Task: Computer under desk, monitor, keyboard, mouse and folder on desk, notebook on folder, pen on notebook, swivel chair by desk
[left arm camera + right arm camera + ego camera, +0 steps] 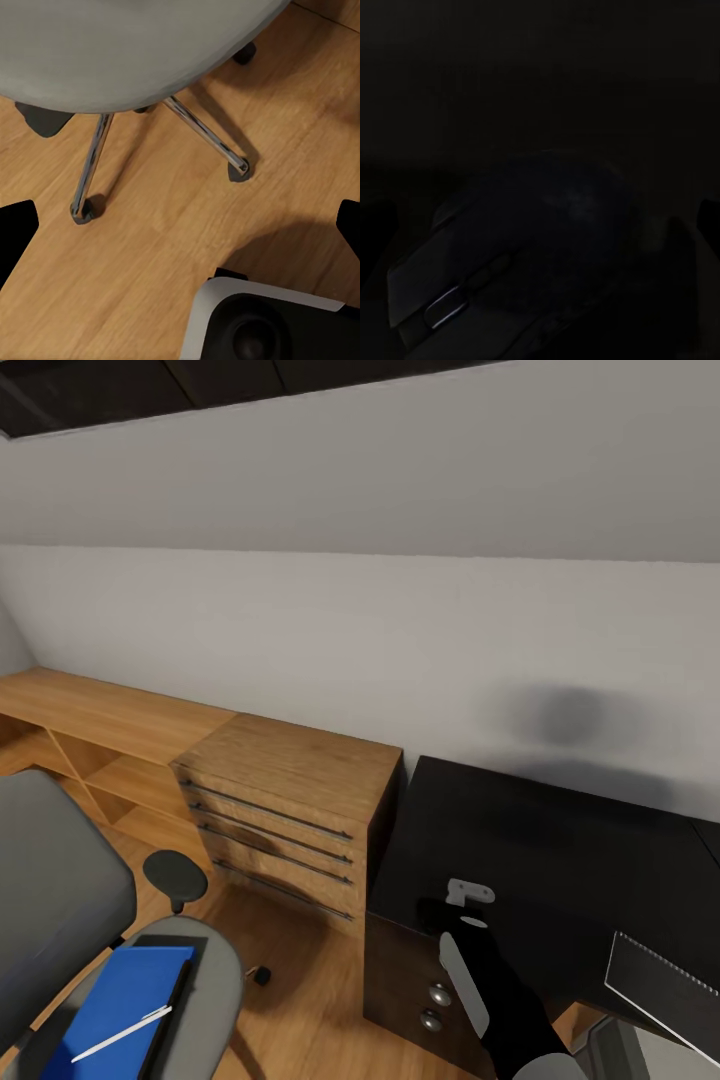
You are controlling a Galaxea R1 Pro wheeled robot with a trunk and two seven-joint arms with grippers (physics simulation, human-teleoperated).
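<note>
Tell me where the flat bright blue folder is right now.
In the head view, the flat bright blue folder lies at lower left on the grey swivel chair's seat, with the thin white pen resting on it.

The right arm [500, 1000], showing over the desk [560, 860], is wearing a glossy black shell with a pale grey panel along it, ending in a light grey bracket. By the swivel chair [112, 45], the robot's rounded grey-rimmed black housing [262, 322] is showing.
</note>
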